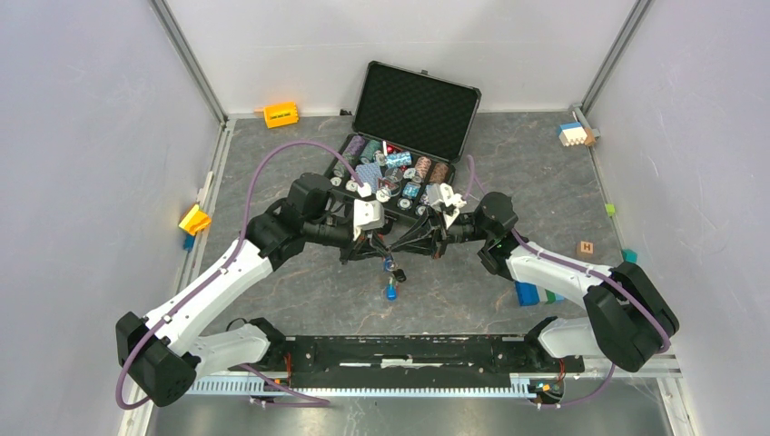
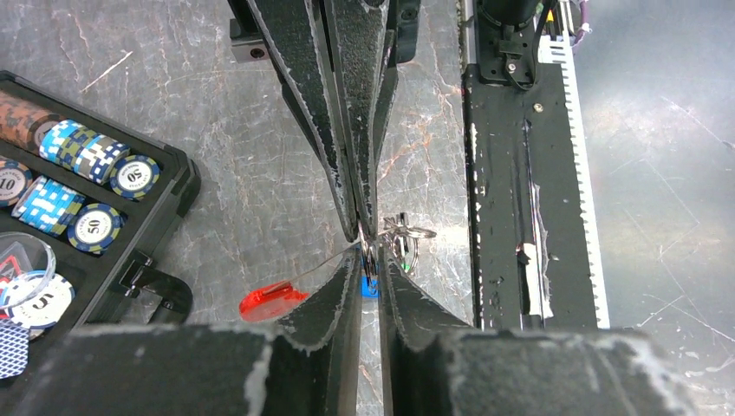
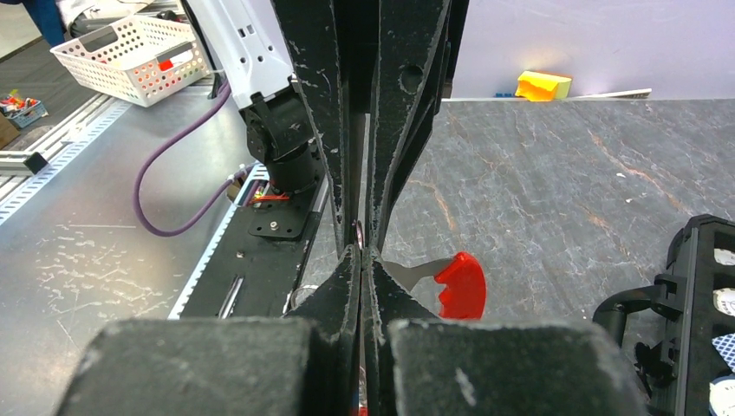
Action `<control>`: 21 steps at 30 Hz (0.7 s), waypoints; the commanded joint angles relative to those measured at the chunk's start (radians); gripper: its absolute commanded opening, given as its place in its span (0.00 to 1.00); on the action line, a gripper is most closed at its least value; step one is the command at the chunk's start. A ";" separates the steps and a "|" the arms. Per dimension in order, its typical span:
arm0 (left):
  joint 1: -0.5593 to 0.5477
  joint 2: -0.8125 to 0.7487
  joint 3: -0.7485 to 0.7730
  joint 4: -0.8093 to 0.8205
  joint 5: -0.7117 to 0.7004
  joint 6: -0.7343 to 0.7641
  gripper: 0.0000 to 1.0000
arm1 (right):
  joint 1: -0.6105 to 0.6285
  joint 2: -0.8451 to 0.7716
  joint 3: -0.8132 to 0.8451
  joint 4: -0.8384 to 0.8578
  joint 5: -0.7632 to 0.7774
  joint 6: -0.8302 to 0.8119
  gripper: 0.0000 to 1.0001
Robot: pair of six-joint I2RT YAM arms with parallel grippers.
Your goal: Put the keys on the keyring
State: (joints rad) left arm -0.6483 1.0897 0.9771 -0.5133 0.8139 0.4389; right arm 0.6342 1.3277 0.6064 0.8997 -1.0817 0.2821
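**Both grippers nose to nose on the ring, mid-threading**

So this is the fiddly bit. The two arms meet tip to tip above the table (image 1: 300,291), just in front of the poker chip case (image 2: 165,186), and everything is held up in the air between them.

The left gripper (image 2: 369,260) has its jaws squeezed down to a thin slit, and I can see coils of the keyring (image 2: 409,232) sitting in that slit, so I read it as clamped on the ring. One loop pokes out to the side.

The right gripper (image 3: 362,256) has its jaws pressed fully together right at that same spot. What exactly it pinches is too small to tell. A red-capped key (image 3: 459,284) sticks out sideways from the pinch point, blade towards the tips.

From above, a little bunch hangs under the meeting point with a blue key (image 1: 391,292) at the bottom, so my guess is some keys are already on.

I'd say the step in hand is working the red one onto the coil. The next move needs the blade's hole fed along the split without either side loosening too much, or the bunch drops. Tiny rotations, not pulls.
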 commanded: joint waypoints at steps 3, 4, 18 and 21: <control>-0.005 -0.014 0.031 0.071 0.007 -0.050 0.19 | -0.001 -0.015 0.026 0.001 0.024 -0.036 0.00; -0.005 -0.014 0.031 0.071 0.007 -0.050 0.19 | -0.002 -0.015 0.026 -0.001 0.025 -0.036 0.00; -0.005 -0.018 0.005 0.036 0.002 -0.022 0.26 | -0.005 -0.017 0.027 0.011 0.023 -0.021 0.00; -0.005 -0.021 -0.001 0.036 -0.004 -0.022 0.27 | -0.008 -0.019 0.024 0.030 0.021 -0.004 0.00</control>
State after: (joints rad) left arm -0.6483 1.0893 0.9768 -0.4885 0.8135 0.4198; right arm 0.6323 1.3277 0.6064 0.8593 -1.0706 0.2604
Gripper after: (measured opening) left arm 0.264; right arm 0.004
